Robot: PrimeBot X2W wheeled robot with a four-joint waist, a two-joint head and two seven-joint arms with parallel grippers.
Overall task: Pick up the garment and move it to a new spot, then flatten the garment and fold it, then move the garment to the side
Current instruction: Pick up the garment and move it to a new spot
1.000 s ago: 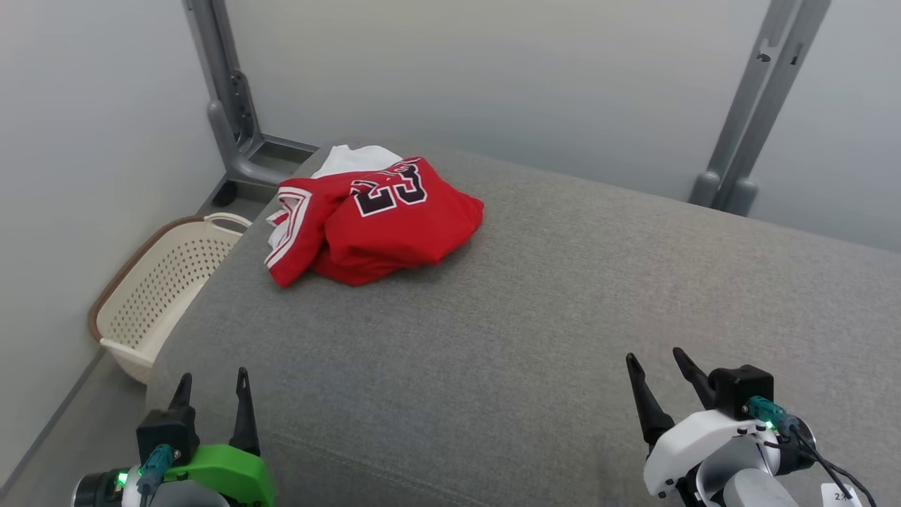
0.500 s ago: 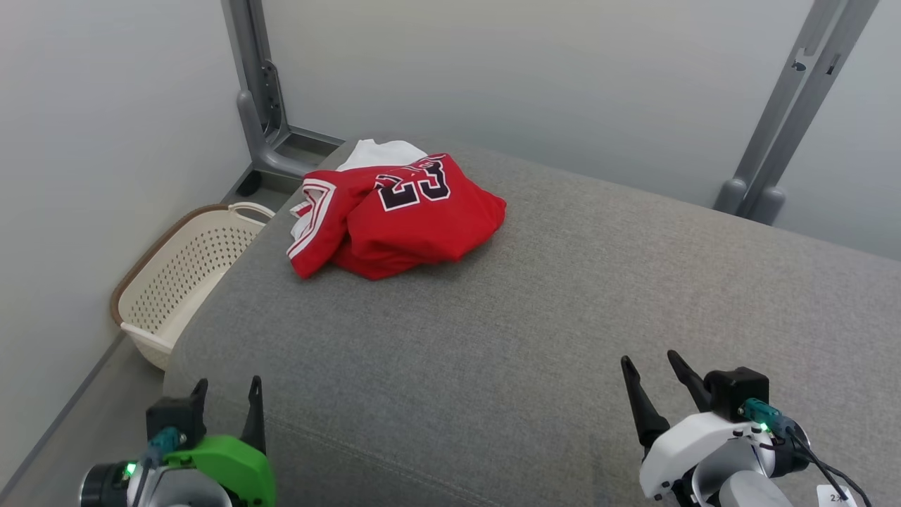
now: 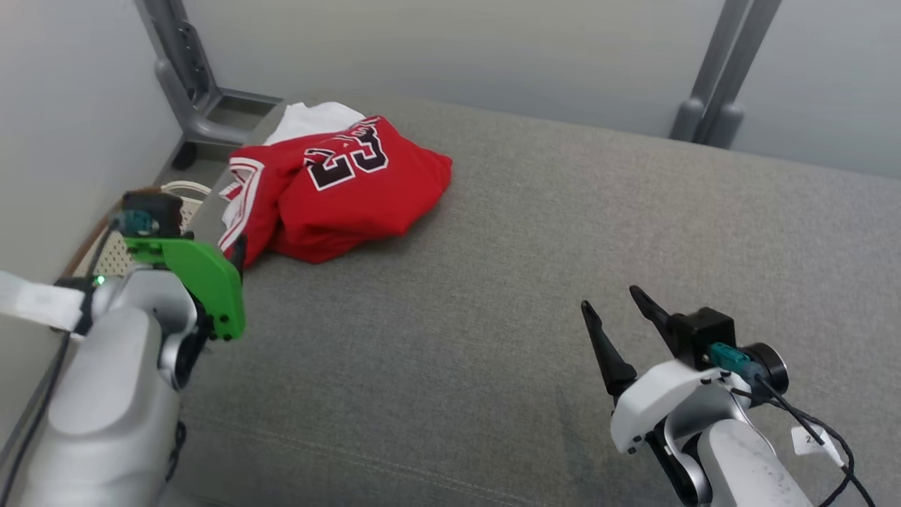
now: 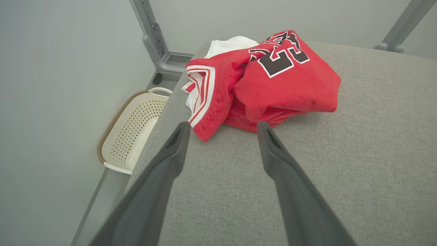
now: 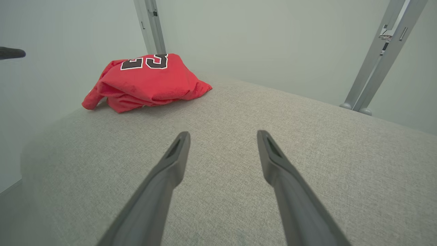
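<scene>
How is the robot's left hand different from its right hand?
The left gripper has a green housing; the right gripper has a white one. The left gripper is close to the red jersey; the right gripper is far from it, over bare grey cushion. Both are open and empty.

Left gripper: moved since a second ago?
Yes. The left gripper went forward across the grey cushion, from its near edge to just short of the red jersey.
</scene>
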